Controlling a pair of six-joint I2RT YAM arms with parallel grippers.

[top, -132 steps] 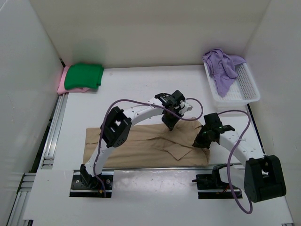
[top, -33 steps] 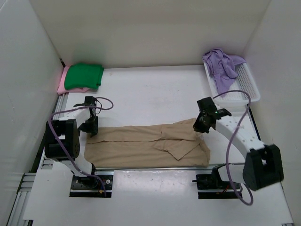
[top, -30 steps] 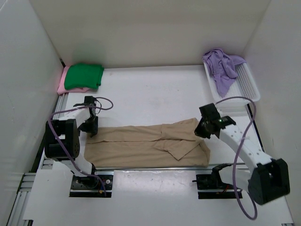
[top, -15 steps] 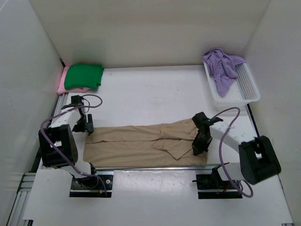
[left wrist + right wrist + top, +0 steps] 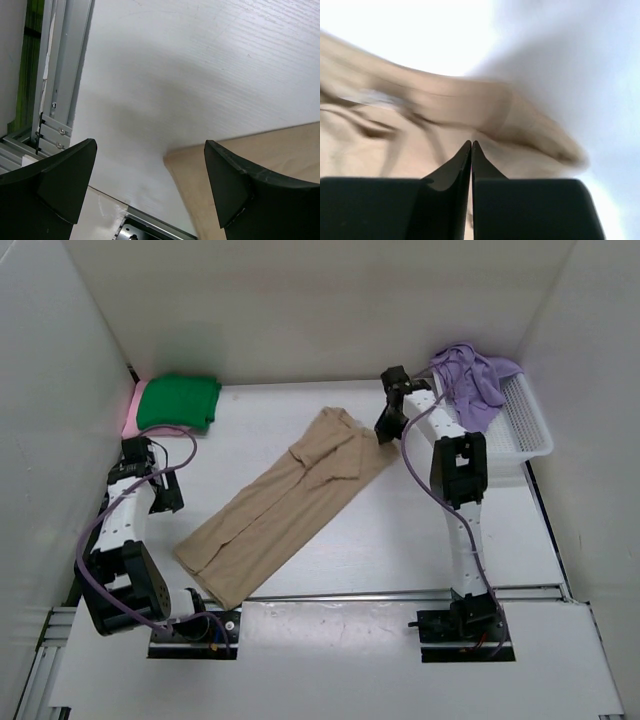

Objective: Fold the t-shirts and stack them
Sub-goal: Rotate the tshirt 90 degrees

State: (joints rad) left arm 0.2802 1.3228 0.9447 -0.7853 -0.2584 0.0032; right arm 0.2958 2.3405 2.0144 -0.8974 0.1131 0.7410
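Table: the white table (image 5: 300, 415) gave us a flat working area in the middle.
Tan shirt: the tan shirt (image 5: 285, 505) lay flat on a slant across that middle, from near-left to far-right. It was narrowed into a long strip, so we judged it mid-fold, with the crosswise fold not yet made.
Stack: the green shirt (image 5: 178, 403) sat folded on the pink shirt (image 5: 131, 422) in the far-left corner, well apart from the strip. We took this for the stack.
Purple shirt: the purple shirt (image 5: 472, 380) lay crumpled in the basket (image 5: 532, 430), not yet folded.
Right arm: the right arm (image 5: 458, 465) was stretched far forward to the strip's far end.
Left arm: the left arm (image 5: 118, 530) was folded along the left edge, its wrist tipped down near the strip's near end.
Right gripper: the right gripper (image 5: 388, 423) had its fingers pressed together. The wrist view was blurred, but creases ran to the tips, so we judged it pinched the tan shirt.
Left gripper: the left gripper (image 5: 150, 147) had its fingers spread wide and held nothing, with the shirt's corner just beside it.
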